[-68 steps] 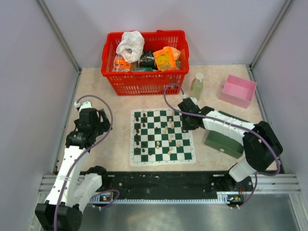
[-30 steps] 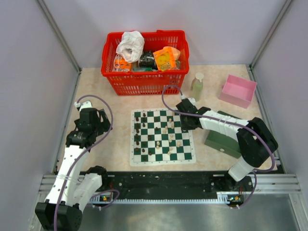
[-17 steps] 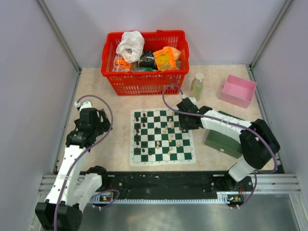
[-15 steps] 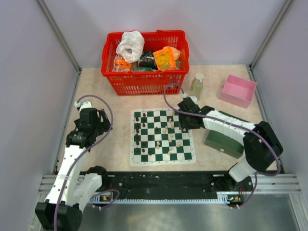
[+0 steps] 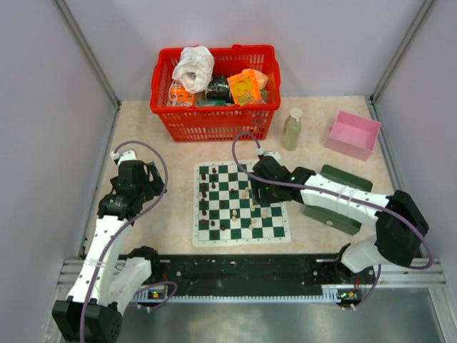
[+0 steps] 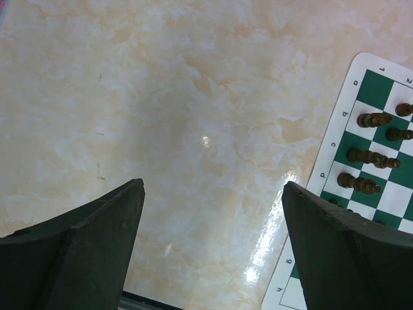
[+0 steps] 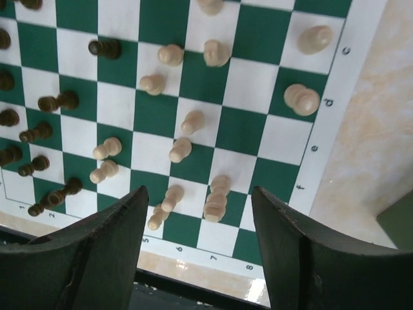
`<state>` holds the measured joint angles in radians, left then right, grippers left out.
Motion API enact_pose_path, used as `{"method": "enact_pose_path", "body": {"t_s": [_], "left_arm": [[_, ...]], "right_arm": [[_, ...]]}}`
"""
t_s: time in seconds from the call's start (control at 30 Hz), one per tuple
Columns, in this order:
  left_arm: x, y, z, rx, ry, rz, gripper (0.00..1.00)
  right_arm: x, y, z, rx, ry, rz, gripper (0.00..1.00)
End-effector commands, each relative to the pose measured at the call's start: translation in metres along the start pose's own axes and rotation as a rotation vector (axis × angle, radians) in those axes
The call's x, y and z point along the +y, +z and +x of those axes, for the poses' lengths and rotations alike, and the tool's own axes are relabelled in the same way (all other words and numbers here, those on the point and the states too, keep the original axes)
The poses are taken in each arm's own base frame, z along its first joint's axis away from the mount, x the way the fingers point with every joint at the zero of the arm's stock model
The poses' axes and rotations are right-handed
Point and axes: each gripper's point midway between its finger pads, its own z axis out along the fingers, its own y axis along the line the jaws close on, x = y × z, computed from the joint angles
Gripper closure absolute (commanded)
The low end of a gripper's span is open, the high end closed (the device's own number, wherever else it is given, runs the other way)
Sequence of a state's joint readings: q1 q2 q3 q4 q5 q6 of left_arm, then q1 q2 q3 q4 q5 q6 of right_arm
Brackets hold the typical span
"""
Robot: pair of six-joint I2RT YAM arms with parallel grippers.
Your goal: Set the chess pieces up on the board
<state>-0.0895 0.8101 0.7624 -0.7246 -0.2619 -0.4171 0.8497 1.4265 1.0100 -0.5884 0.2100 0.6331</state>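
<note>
Above the board [image 7: 353,64] | right fingers [image 7: 84,258] spread wide, empty — cream chess pieces [image 7: 215,204] stand below, between them | left fingers [image 6: 77,252] wide

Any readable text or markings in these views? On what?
"a", "b", "c", "d": white border of the board, left wrist view.
"1", "4": same border, left wrist view.
"c", "d", "e", "f": same border, right wrist view.
"5", "6", "7", "8": same border, right wrist view.
Print on the packages in the red basket: too small to read.
Any label on the bottle: unreadable.

Right gripper [image 5: 256,191] above board [image 5: 246,227] (right half), seemingly empty
</note>
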Motion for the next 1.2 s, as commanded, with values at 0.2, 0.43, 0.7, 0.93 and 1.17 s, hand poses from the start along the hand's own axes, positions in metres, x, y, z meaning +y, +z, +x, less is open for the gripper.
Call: {"method": "enact_pose_path", "body": {"t_s": [0.2,0.43,0.7,0.93,1.17], "left_arm": [[-0.005,0.000,-0.009,-0.038,-0.009,0.019,0.07],[-0.005,0.001,-0.008,-0.035,-0.008,0.019,0.07],[-0.005,0.001,-0.008,-0.033,-0.008,0.018,0.07],[-0.004,0.001,-0.008,-0.035,-0.008,0.018,0.07],[-0.004,0.001,-0.008,-0.035,-0.008,0.018,0.07]], "right_arm": [[0.014,0.012,0.036,0.105,-0.005,0.046,0.37],[0.008,0.016,0.049,0.136,-0.004,0.067,0.46],[0.004,0.018,0.055,0.153,-0.012,0.074,0.54],[0.003,0.018,0.055,0.156,-0.014,0.074,0.62],[0.003,0.019,0.056,0.158,-0.018,0.079,0.67]]}}
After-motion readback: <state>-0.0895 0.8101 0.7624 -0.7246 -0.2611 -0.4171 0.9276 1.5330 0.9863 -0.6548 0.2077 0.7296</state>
